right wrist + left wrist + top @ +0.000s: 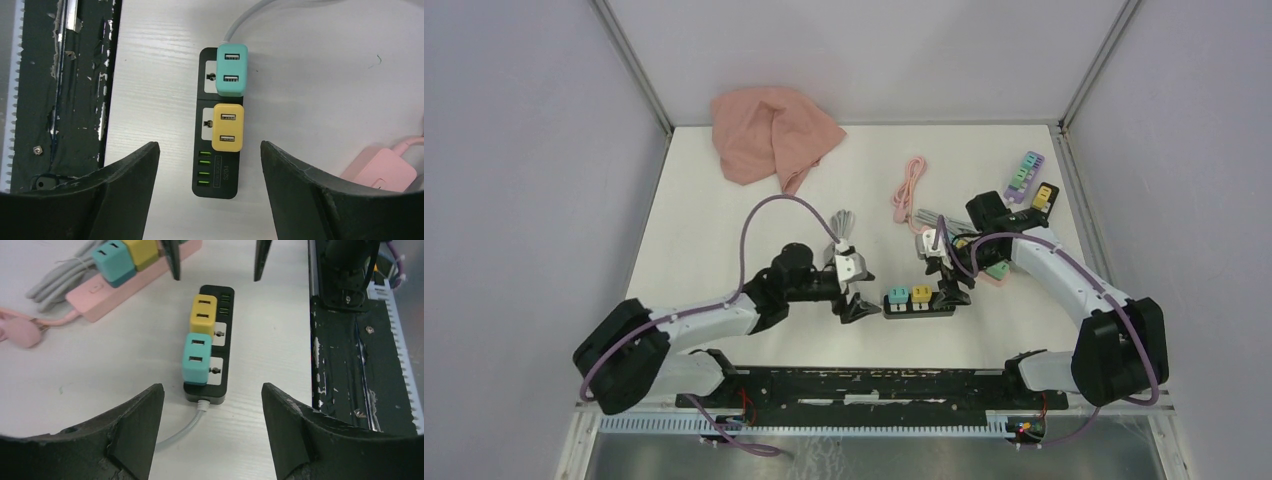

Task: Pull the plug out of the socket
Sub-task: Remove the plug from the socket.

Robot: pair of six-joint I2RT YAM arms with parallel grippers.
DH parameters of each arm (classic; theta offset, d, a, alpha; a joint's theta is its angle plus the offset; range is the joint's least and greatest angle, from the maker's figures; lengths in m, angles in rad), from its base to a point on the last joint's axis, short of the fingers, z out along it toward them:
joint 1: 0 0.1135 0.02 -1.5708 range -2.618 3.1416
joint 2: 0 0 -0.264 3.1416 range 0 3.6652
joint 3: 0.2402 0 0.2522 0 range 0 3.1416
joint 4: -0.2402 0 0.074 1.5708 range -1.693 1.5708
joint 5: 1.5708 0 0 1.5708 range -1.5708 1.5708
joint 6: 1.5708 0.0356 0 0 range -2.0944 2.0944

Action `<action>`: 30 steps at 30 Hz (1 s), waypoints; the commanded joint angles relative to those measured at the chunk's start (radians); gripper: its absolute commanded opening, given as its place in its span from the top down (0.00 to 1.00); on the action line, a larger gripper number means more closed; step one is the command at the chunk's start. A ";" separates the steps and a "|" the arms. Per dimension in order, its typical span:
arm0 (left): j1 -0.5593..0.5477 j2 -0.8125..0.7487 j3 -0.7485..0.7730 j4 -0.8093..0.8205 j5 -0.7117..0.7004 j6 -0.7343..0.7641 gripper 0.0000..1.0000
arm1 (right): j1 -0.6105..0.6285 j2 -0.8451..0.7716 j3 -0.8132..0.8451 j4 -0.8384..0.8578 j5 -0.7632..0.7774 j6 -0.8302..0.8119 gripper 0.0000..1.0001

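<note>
The black power strip lies lower centre of the top view on the tabletop, teal plug and yellow plug seated in it. The left gripper and right gripper flank its ends, jaws apart, gripping nothing.

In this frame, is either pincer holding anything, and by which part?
Nothing is held. The left pincer and the right pincer are both open, one at each end of the black power strip, and neither grips it.
</note>
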 commanded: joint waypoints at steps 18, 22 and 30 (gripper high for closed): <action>-0.127 0.291 0.080 0.243 -0.109 0.079 0.36 | 0.004 0.019 -0.038 0.122 0.020 0.038 0.21; -0.127 0.303 0.066 0.294 -0.107 0.045 0.34 | 0.004 0.019 -0.041 0.124 0.020 0.034 0.21; -0.126 0.289 0.044 0.332 -0.134 0.031 0.33 | 0.004 0.016 -0.044 0.123 0.021 0.032 0.21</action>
